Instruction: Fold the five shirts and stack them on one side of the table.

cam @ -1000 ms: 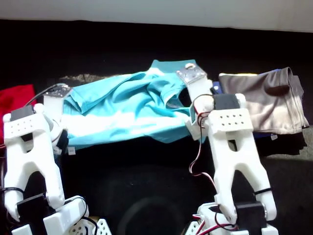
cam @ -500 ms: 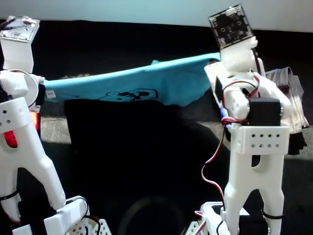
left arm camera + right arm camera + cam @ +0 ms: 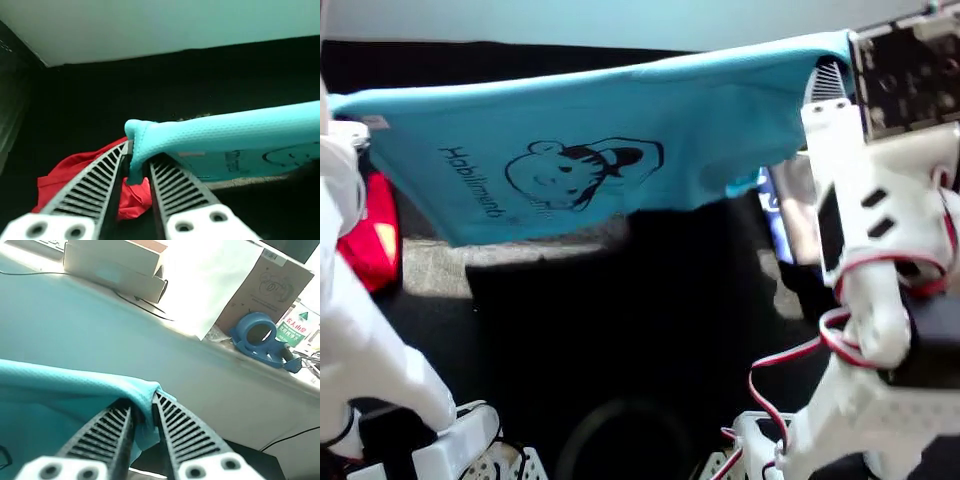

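A turquoise shirt (image 3: 590, 150) with a black cartoon print hangs stretched high above the black table between both arms. My left gripper (image 3: 136, 170) is shut on one corner of the turquoise shirt (image 3: 225, 135); my right gripper (image 3: 142, 415) is shut on the other corner of the turquoise shirt (image 3: 60, 405). In the high view the right arm (image 3: 880, 230) stands tall at the right and the left arm (image 3: 350, 300) at the left edge. A red shirt (image 3: 370, 235) lies crumpled on the table at the left, also the red shirt (image 3: 85, 180) below my left gripper.
Folded shirts (image 3: 795, 215) lie at the right, partly hidden behind the right arm. The black table (image 3: 610, 330) lies under the hanging shirt. Beyond the table's far edge, boxes (image 3: 115, 265) and a blue tape dispenser (image 3: 262, 340) sit on a pale surface.
Both arms have raised the turquoise shirt from a crumpled heap on the table to a taut spread high in the air, its printed side now facing the camera.
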Robot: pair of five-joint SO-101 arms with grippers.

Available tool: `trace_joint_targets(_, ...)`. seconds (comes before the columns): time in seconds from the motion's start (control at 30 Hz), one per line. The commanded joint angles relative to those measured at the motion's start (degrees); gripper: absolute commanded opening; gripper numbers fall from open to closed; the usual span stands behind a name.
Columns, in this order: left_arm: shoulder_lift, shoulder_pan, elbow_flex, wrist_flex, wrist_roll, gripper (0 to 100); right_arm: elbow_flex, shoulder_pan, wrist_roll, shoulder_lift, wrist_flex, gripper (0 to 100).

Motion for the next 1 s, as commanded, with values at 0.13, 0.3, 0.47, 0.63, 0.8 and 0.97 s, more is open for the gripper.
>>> trace_joint_targets(0.13,-2.51,-6.37,-8.31,0.18,0.53,1,-17.71,1.98,0.44,-1.80,4.35,0.6)
trace_joint_targets(0.3,-9.80,-5.14,-4.26,0.18,0.70,1,-23.96,1.98,0.44,-1.80,4.35,0.6)
trace_joint_targets(0.47,-17.89,-2.95,2.68,0.00,0.62,1,-27.91,1.98,0.53,-1.80,4.35,0.6)
trace_joint_targets(0.63,-20.62,-3.21,9.36,-0.18,0.62,1,-29.58,1.80,0.53,-1.80,6.55,0.6)
trace_joint_targets(0.8,-20.97,-3.21,17.98,-0.35,0.62,1,-29.14,1.71,0.35,-1.71,8.04,0.6)
trace_joint_targets(0.97,-20.97,-3.03,18.95,-0.09,3.34,1,-29.41,1.71,0.26,-1.80,8.22,0.6)
